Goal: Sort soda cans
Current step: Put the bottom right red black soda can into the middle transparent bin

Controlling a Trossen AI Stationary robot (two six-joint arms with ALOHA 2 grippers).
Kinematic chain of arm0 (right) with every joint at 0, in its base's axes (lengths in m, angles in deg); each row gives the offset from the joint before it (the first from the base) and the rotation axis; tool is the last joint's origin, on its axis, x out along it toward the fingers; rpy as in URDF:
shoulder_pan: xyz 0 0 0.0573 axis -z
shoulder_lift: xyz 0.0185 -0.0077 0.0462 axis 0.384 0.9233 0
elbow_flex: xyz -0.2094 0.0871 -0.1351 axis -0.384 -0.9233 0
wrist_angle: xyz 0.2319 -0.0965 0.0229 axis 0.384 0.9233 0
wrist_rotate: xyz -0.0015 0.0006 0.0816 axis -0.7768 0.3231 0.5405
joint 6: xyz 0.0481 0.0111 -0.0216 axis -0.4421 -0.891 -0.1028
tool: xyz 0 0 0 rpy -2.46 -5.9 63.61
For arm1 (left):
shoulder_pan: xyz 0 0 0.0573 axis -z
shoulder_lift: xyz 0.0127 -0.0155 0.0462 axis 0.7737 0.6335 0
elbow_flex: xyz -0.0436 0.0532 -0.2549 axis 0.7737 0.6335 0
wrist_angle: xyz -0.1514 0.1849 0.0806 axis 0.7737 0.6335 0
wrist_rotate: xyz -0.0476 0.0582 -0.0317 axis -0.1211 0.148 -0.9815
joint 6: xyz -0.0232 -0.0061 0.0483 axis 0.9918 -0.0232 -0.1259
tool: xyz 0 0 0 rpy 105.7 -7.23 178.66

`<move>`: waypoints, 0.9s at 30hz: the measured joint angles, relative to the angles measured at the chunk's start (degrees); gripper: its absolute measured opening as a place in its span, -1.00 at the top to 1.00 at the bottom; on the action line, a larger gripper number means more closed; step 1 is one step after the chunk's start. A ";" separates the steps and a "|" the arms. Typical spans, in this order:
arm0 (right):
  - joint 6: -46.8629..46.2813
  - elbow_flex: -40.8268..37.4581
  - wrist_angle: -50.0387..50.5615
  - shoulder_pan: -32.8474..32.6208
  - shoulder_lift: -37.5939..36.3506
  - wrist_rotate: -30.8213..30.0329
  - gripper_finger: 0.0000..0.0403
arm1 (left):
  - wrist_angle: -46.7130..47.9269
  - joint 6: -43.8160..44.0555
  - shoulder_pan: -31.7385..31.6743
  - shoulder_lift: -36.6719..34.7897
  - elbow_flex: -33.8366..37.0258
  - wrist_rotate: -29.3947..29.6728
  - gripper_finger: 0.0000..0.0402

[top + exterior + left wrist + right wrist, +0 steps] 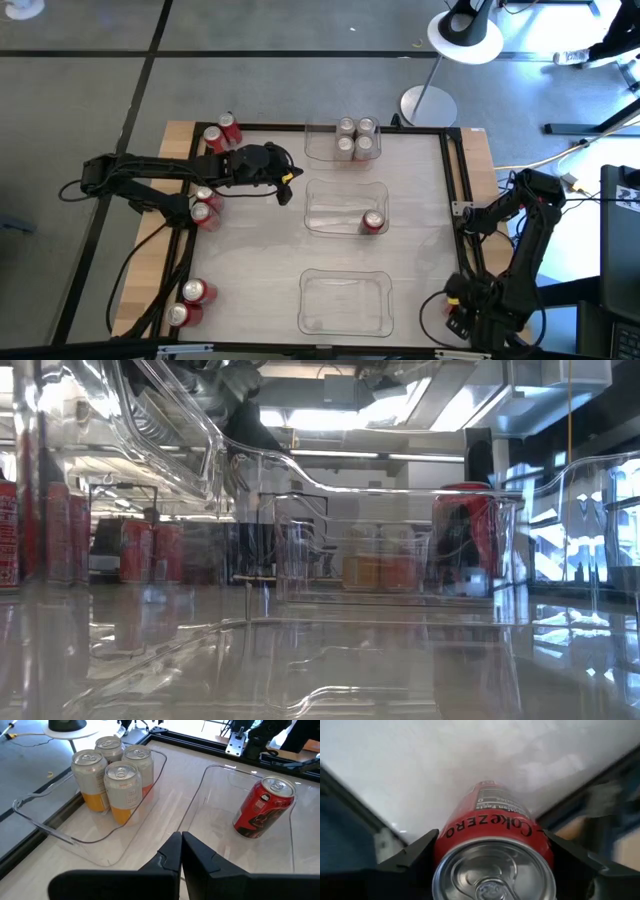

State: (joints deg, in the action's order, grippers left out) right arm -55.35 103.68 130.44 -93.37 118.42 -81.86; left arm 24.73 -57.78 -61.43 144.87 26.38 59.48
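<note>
Several silver soda cans [117, 782] stand in the far clear tray [342, 128]. One red can [373, 222] stands upright in the middle tray [330, 205]. My left gripper [285, 190] hovers shut between those two trays, holding nothing. At the table's near right corner my right gripper [455, 305] points down over another red can [492, 827], which is upright, with a finger on either side. Pairs of red cans [205, 205] stand along the table's left side. My right gripper has the red can's body just below its top rim [445, 837] between its two fingers, one on each side. The fingers come from above, pointing down. The can stays upright; whether its base is on the table cannot be seen.
A third clear tray [345, 300] lies at the near middle with nothing in it. More red cans stand at the far left [225, 132] and near left [190, 300]. A black frame rail [455, 190] borders the table's right side. A lamp base [428, 105] stands beyond the far edge.
</note>
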 joint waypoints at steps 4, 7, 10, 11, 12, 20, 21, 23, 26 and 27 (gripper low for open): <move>5.12 3.15 3.90 3.20 0.02 0.22 -0.41 | 0.01 -0.02 0.00 0.00 0.00 0.00 0.98; 10.88 6.11 8.03 6.11 0.02 -2.47 -0.41 | 0.01 -0.02 0.00 0.00 0.00 0.00 0.98; 16.63 10.09 11.25 9.07 -0.02 -5.74 -0.41 | 0.01 -0.02 0.00 0.00 0.00 0.00 0.98; 18.65 11.35 12.76 10.18 -0.02 -6.82 -0.41 | 0.01 -0.02 0.00 0.00 0.00 0.00 0.98; 20.69 12.55 14.76 11.34 -0.01 -8.23 -0.41 | 0.01 -0.02 0.00 0.00 0.00 0.00 0.98; 39.76 22.22 26.17 20.58 -0.02 -19.83 -0.41 | 0.13 -1.11 0.00 0.00 0.00 0.00 0.98; 42.17 23.14 25.89 21.88 -0.07 -20.96 -0.41 | 0.12 -1.12 0.00 0.00 0.00 0.00 0.98; 47.54 24.48 24.87 24.86 -0.24 -22.82 -0.41 | 0.21 -1.12 0.00 0.00 0.00 0.00 0.98; 54.36 25.95 25.61 29.84 -0.30 -25.14 -0.41 | 0.21 -1.31 0.00 0.00 0.00 0.00 0.98; 56.60 26.22 25.60 31.60 -0.37 -25.87 -0.41 | 0.22 -1.31 0.00 0.00 0.00 0.00 0.98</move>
State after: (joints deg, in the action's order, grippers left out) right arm 1.25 129.90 156.04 -61.77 118.06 -107.72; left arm 24.94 -59.09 -61.43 144.87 26.38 59.48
